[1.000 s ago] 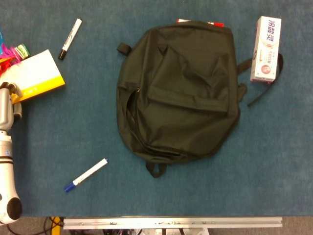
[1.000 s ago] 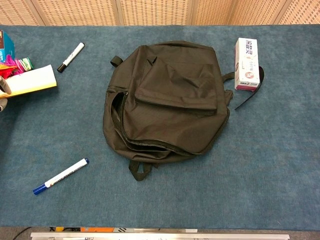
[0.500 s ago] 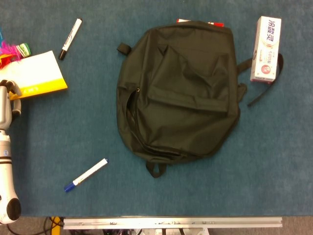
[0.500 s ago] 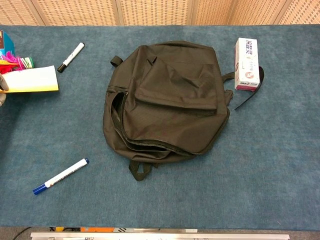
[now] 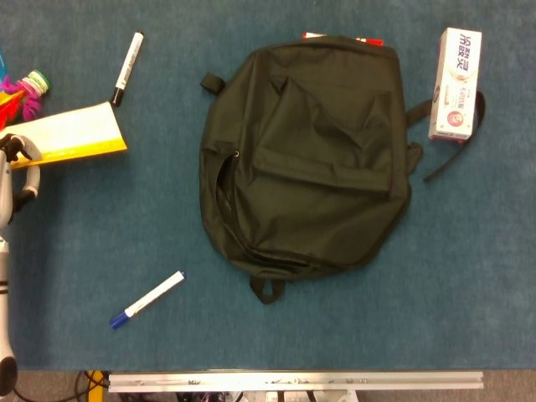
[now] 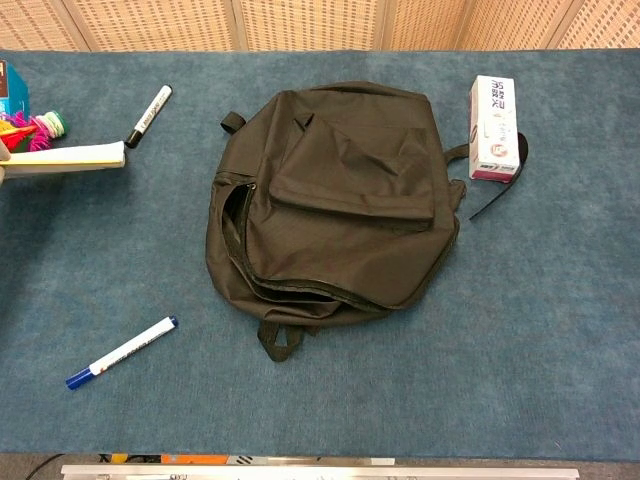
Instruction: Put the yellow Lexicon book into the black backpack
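The yellow Lexicon book (image 5: 77, 135) is at the far left, tilted up off the table so that its white cover with a yellow band faces the head camera. In the chest view the book (image 6: 66, 157) shows nearly edge-on. My left hand (image 5: 14, 163) grips the book's left end at the frame's border, and only a sliver of this hand (image 6: 3, 172) shows in the chest view. The black backpack (image 5: 306, 155) lies flat mid-table, with its main zipper gaping along the left side (image 5: 223, 189). My right hand is in neither view.
A black marker (image 5: 126, 67) lies just beyond the book. A blue-capped marker (image 5: 146, 299) lies near the front edge. Colourful items (image 5: 25, 89) sit at the far left, a white carton (image 5: 456, 82) on a backpack strap at the right, and something red (image 5: 339, 37) behind the backpack.
The left hand has raised and tipped the book, and it has shifted slightly right. It went from lying flat to nearly edge-on in the chest view. The backpack has not moved.
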### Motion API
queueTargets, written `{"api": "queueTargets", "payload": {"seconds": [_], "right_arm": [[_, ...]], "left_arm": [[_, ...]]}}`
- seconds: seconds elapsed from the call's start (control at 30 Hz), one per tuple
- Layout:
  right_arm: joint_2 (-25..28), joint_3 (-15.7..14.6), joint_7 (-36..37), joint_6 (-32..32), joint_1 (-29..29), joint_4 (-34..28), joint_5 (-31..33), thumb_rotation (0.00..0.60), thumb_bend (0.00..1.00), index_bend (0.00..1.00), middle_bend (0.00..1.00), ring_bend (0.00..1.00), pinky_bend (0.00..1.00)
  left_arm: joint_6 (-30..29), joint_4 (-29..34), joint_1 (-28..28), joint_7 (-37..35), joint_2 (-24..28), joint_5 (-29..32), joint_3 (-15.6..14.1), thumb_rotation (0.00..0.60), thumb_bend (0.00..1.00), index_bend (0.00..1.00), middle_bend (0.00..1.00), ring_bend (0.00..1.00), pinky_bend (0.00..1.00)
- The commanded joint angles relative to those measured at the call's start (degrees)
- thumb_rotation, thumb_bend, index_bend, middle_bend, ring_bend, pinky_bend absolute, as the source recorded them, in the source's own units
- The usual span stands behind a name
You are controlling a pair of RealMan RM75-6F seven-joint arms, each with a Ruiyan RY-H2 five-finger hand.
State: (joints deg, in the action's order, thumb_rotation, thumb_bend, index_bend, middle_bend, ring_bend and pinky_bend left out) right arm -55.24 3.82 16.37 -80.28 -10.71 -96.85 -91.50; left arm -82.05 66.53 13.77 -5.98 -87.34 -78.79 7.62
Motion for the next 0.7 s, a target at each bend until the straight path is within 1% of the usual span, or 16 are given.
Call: {"api": "queueTargets", "payload": {"seconds": [0.03,0.2,0.43,0.6,0.7], "right_arm": [[0.05,-0.54,-1.45,1.75,-1.17,-1.29,-1.09,0.600,0.08,0.28,0.37,0.29,0.38],[0.21,-1.50,-3.18,5.46,-3.40,-4.12,-2.85,0.600,0.08,0.28,0.37,0.29,0.38],[-0.01,-2.47,-5.38,12.56,-8.22,-9.73,-5.60,0.600,0.07,0.28,0.37,0.29,0.38],[-2.11,-2.39,-6.71,17.87,-11.52,-13.06,-4.45,0.600,0.03,0.28,0.38,0.29,0.38],[-4.48,-1.79,-9.13,21.27,-13.76,-14.58,-2.60,0.600,0.02,0.28,0.38,0.29,0.38]], "left_arm": [[-2.07,2.58,-0.93,-2.02,2.03,-1.96,-0.68,0.600,0.38,0.61,0.54,0.49,0.50],[-4.77,5.16,-1.48,-3.59,3.93,-4.69,-1.00,0.600,0.38,0.61,0.54,0.50,0.50],[-8.12,9.11,-2.12,-4.15,5.93,-7.41,-0.93,0.600,0.38,0.61,0.54,0.50,0.50],[-9.07,11.47,-2.68,-4.25,7.33,-8.35,-1.23,0.600,0.38,0.61,0.54,0.50,0.50],[-9.84,12.52,-3.20,-4.74,8.16,-9.24,-1.71,0.600,0.38,0.61,0.54,0.50,0.50]]}}
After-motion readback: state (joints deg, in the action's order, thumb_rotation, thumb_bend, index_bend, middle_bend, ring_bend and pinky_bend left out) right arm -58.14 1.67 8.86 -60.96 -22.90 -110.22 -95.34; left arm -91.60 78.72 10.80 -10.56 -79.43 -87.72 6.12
